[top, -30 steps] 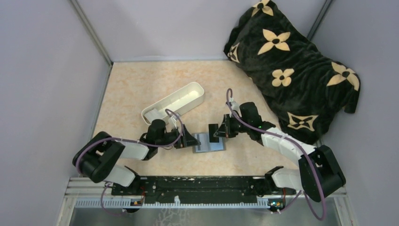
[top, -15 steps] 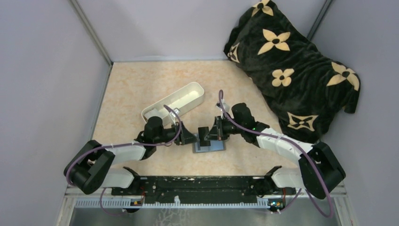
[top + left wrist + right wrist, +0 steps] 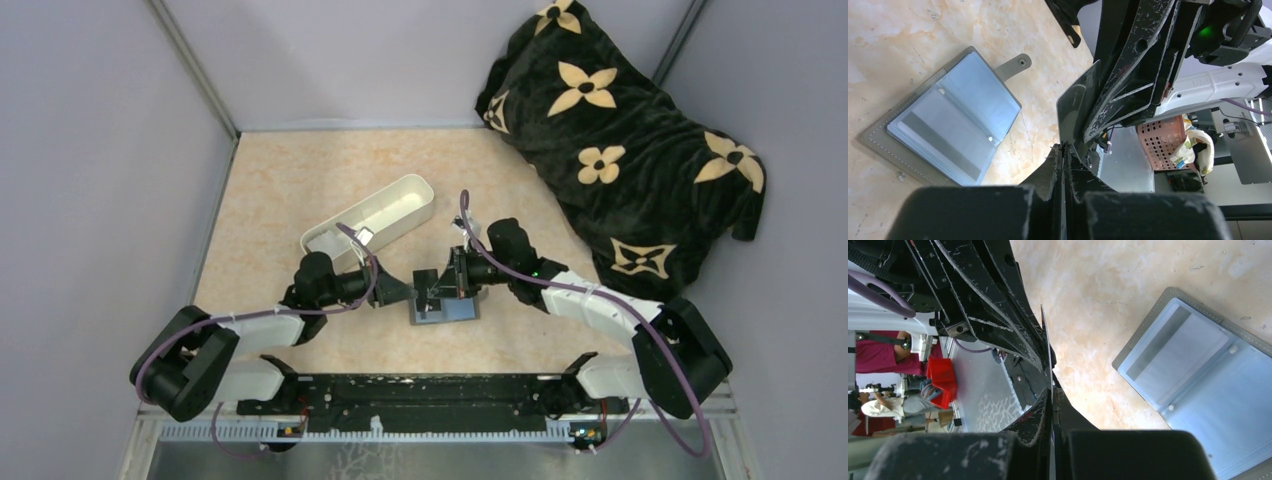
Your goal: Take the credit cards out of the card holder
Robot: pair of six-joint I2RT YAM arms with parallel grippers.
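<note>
So it's partway there, I'd say. One black card (image 3: 1075,112) is out of the card holder (image 3: 448,311) and up in the air just over the holder's left end, mid hand-off by the look of it. The right gripper (image 3: 432,288) is clamped tight on one edge, and the left gripper (image 3: 398,292) looks pinched down on the opposite edge.

The holder lies open and flat, and at least one pale card (image 3: 935,131) with a grey stripe sits in its pocket, so there's more to pull.

The surface is a peachy marbled tabletop (image 3: 290,190) with plain grey walls (image 3: 100,150) all round. There's a white tray (image 3: 418,208) just beyond the holder and a black flowery blanket (image 3: 620,130) well off to its right.
</note>
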